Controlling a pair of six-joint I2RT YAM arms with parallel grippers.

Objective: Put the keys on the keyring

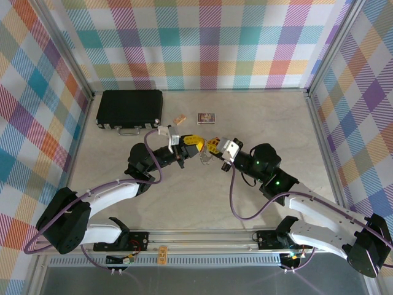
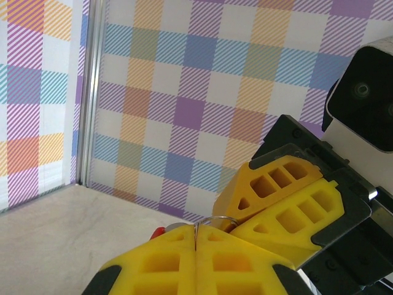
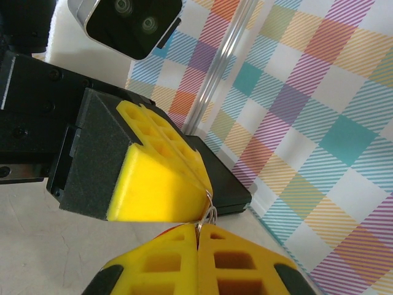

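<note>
My two grippers meet tip to tip above the middle of the table, the left gripper (image 1: 198, 145) facing the right gripper (image 1: 210, 146). In the left wrist view the left gripper (image 2: 196, 230) is shut with the thin grey wire of the keyring (image 2: 216, 219) pinched in its seam; the wire arcs across to the right arm's yellow fingers (image 2: 288, 200). In the right wrist view the right gripper (image 3: 198, 228) is also shut on the keyring (image 3: 210, 212), beside the left arm's yellow fingers (image 3: 161, 184). A small red piece (image 2: 158, 232) peeks out behind the tips; I cannot tell whether it is a key or the sleeve.
A black case (image 1: 130, 109) lies at the back left, also seen as a black case (image 3: 228, 184) in the right wrist view. A small tan block (image 1: 178, 118) and a printed card (image 1: 206, 117) sit just behind the grippers. Checked walls enclose the table.
</note>
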